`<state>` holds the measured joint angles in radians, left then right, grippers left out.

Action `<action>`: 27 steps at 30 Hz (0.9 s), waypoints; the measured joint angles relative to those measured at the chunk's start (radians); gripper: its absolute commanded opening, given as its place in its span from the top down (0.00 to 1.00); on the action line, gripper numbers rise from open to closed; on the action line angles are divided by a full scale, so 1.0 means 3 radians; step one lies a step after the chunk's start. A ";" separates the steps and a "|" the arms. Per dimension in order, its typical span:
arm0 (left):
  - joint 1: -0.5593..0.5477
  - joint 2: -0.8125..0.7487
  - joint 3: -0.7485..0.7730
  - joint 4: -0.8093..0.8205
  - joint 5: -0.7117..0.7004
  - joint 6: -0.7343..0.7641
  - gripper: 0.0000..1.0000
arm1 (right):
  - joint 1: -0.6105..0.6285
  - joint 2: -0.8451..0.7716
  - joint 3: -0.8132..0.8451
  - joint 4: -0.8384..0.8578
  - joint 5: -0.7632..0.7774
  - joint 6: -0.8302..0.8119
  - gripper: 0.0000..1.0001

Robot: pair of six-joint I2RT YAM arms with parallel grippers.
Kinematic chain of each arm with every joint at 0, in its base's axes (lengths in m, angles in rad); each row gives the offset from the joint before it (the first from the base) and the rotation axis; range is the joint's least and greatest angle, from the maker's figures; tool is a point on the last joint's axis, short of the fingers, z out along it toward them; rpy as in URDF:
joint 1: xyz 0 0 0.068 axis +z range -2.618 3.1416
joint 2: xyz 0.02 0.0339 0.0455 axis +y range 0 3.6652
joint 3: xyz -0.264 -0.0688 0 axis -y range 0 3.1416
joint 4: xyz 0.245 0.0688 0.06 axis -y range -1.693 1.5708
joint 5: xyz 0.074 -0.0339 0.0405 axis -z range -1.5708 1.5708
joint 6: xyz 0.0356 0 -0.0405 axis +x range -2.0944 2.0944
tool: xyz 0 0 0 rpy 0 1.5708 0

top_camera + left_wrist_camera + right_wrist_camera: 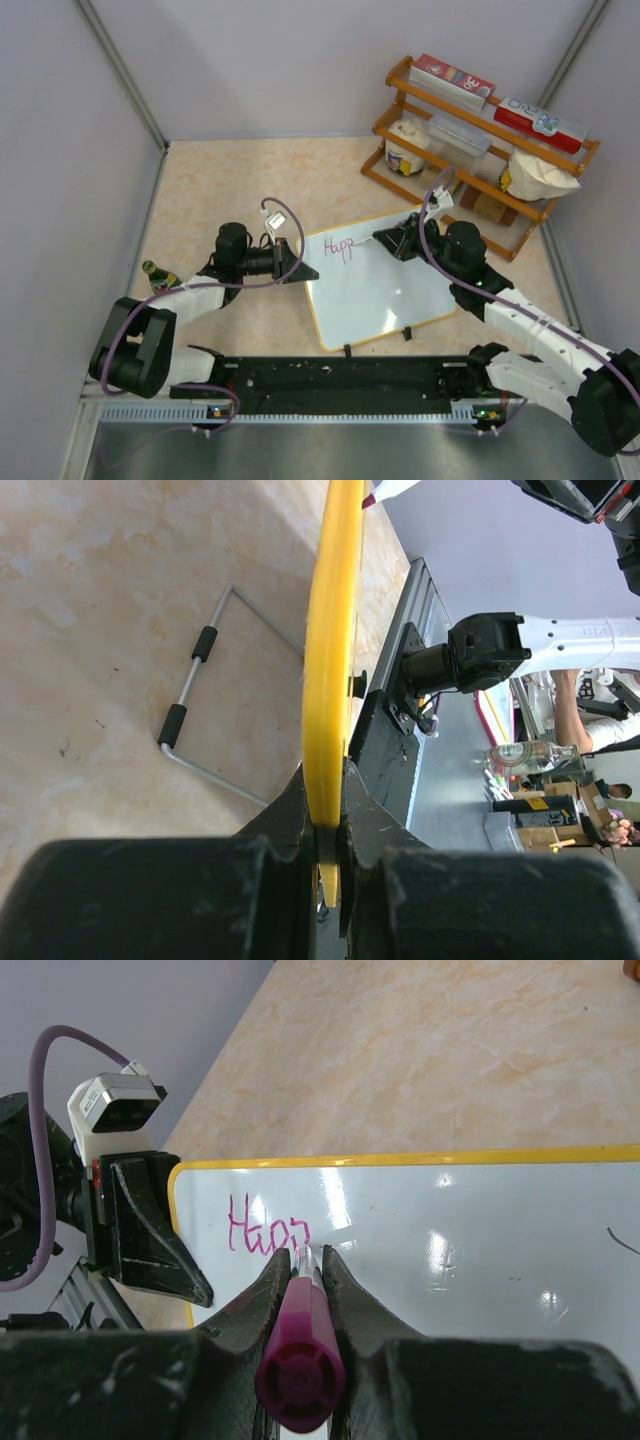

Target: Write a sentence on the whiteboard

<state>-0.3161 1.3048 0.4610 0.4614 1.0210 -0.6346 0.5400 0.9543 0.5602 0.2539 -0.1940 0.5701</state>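
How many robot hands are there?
2. The left gripper clamps the yellow edge of the whiteboard; the right gripper holds a pink marker against the whiteboard, beside the writing. None seem hidden.

whiteboard (385, 290), glossy white, yellow frame, rounded corners, pink "happ" at far-left corner

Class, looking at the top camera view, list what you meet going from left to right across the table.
A small bottle → left gripper clamped on the edge of the whiteboard → pink writing → right gripper holding the marker → wooden rack.
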 measured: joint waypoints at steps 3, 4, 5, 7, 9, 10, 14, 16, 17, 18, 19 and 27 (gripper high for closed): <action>0.0000 0.0000 0.0000 0.0001 0.0001 0.0000 1.00 | 0.0000 0.0009 -0.0025 0.0034 -0.0046 0.0022 1.00; 0.0000 0.0000 0.0000 0.0001 0.0000 0.0000 1.00 | 0.0000 0.0014 -0.0036 0.0047 -0.0055 0.0036 1.00; 0.0000 0.0000 0.0000 0.0001 0.0000 0.0000 1.00 | 0.0000 0.0014 -0.0036 0.0048 -0.0058 0.0056 1.00; 0.0000 0.0000 0.0000 0.0003 0.0000 0.0001 1.00 | 0.0000 0.0013 -0.0037 0.0050 -0.0057 0.0090 1.00; 0.0000 0.0000 0.0000 0.0004 0.0000 0.0003 1.00 | -0.0006 0.0006 -0.0042 0.0050 -0.0058 0.0127 1.00; 0.0000 0.0000 0.0000 0.0008 0.0001 0.0003 1.00 | -0.0018 -0.0008 -0.0057 0.0057 -0.0064 0.0148 1.00; 0.0000 0.0000 0.0000 0.0009 0.0004 0.0006 1.00 | -0.0118 -0.0135 -0.0116 0.0051 -0.0095 0.0231 1.00; 0.0000 0.0000 0.0000 0.0010 0.0004 0.0006 1.00 | -0.0155 -0.0195 -0.0116 0.0051 -0.0095 0.0237 1.00; 0.0000 0.0000 0.0000 0.0010 0.0005 0.0005 1.00 | -0.0164 -0.0217 -0.0116 0.0050 -0.0095 0.0235 1.00; 0.0000 0.0000 0.0000 0.0011 0.0005 0.0005 1.00 | -0.0173 -0.0229 -0.0116 0.0048 -0.0095 0.0234 1.00; 0.0000 0.0000 0.0000 0.0014 0.0006 0.0005 1.00 | -0.0175 -0.0230 -0.0116 0.0050 -0.0094 0.0233 1.00; 0.0000 0.0000 0.0000 0.0022 0.0009 0.0005 1.00 | -0.0196 -0.0118 -0.0112 0.0027 -0.0097 0.0234 1.00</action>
<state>-0.3161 1.3048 0.4610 0.4679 1.0237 -0.6331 0.4812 0.9188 0.5266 0.2619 -0.2230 0.6403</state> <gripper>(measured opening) 0.078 0.119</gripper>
